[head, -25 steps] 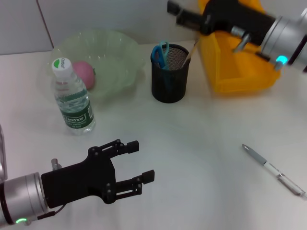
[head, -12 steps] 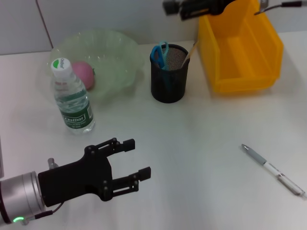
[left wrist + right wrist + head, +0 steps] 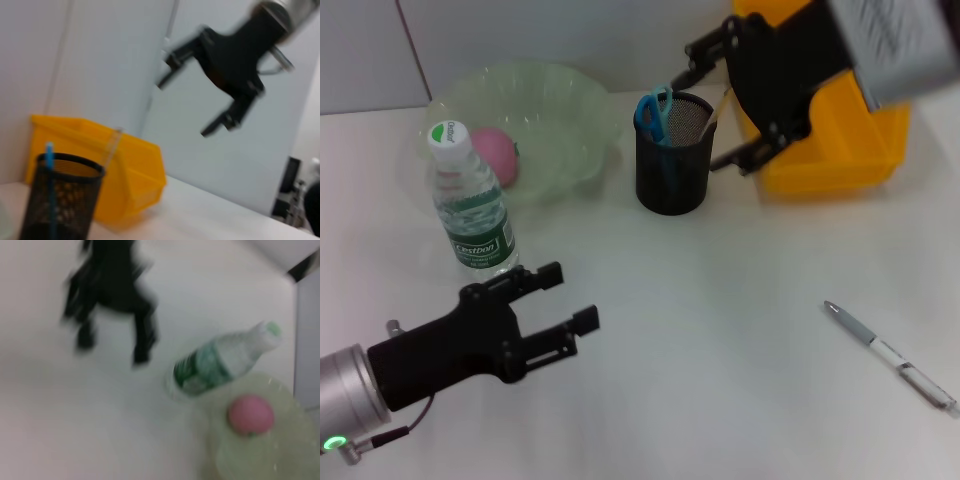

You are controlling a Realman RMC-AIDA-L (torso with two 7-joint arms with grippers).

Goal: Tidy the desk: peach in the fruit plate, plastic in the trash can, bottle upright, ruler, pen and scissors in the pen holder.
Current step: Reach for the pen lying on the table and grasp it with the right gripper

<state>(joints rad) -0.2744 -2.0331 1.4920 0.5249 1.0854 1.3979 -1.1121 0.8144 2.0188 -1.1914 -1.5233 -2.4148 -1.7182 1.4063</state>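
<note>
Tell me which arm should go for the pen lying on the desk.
Probably the right. The pen lies on the robot's right; the open right gripper hangs over that half, near the pen holder. The open left gripper sits beside the bottle.

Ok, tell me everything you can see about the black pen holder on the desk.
The pen holder is a round black cup, apparently of wire mesh, standing upright on the white desk between the fruit plate and the yellow bin. Blue-handled scissors stick out of it, and a pale slim stick, probably the ruler, leans on its rim. The right gripper, open, hangs just above and beside it without touching.
</note>
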